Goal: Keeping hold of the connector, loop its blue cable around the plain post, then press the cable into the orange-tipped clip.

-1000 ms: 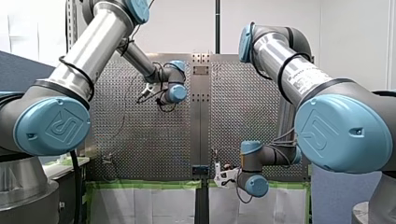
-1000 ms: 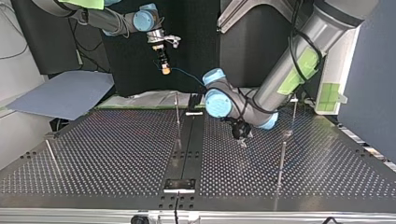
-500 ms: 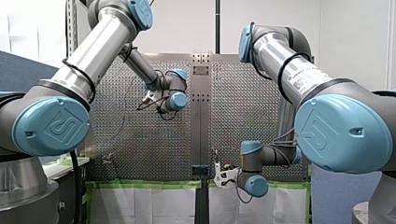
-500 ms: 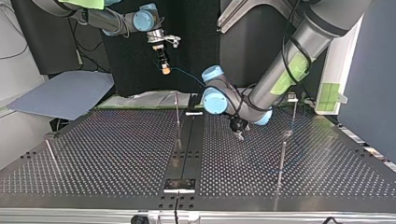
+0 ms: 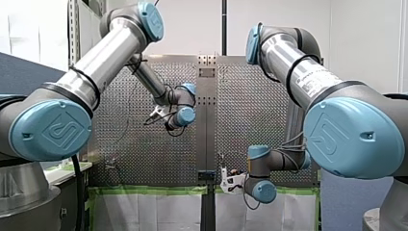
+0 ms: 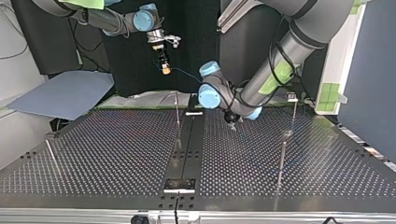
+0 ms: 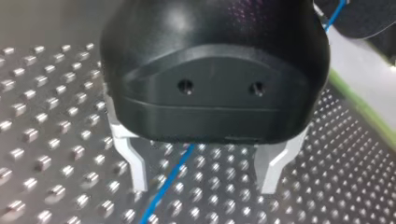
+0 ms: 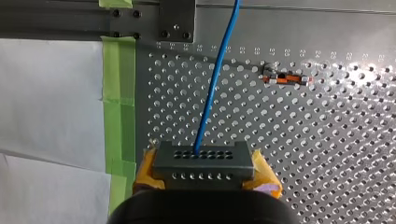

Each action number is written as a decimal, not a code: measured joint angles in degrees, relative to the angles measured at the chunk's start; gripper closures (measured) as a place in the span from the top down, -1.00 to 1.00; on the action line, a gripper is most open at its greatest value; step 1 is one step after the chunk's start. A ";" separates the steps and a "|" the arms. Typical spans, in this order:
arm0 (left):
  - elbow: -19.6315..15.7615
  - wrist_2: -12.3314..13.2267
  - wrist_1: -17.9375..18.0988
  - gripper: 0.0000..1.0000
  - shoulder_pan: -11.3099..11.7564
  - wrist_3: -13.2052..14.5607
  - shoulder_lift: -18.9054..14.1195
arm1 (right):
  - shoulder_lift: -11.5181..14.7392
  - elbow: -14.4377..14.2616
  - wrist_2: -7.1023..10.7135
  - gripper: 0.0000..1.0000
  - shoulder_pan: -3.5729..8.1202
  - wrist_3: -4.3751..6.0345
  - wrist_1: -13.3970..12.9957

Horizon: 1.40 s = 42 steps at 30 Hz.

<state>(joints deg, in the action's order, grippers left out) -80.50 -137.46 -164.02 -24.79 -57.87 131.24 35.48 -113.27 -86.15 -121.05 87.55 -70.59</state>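
From the top view's near edge, the perforated table (image 6: 116, 158) spreads wide between thin posts (image 6: 281, 161). Farther on, my left gripper (image 7: 203, 182) hangs low, its metal fingers spread, with the blue cable (image 7: 170, 184) passing between them. Farthest left, my right gripper (image 8: 204, 169) clamps the connector (image 8: 203, 158) between its yellow pads, and the orange-tipped clip (image 8: 283, 79) lies apart from the cable.

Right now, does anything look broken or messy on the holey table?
Nothing stands out. My right pincer grips the grey metal connector block evenly, and its thin blue cable runs off smoothly, with no kinks showing.
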 joint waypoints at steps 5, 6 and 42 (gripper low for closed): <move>-0.36 0.47 0.48 1.00 -0.57 -0.23 0.62 | 0.00 0.01 0.01 -1.00 -0.08 0.00 -0.04; -0.38 0.55 0.52 1.00 -0.66 -0.19 0.74 | 0.00 0.00 0.01 -1.00 -0.09 0.00 -0.05; -0.43 4.97 -2.12 1.00 -2.72 -1.69 14.56 | 0.00 0.01 0.01 -1.00 -0.16 -0.10 -0.15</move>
<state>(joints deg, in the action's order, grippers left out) -80.93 -132.49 -166.14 -27.51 -59.56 145.81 35.47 -113.26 -86.14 -121.20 87.45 -70.74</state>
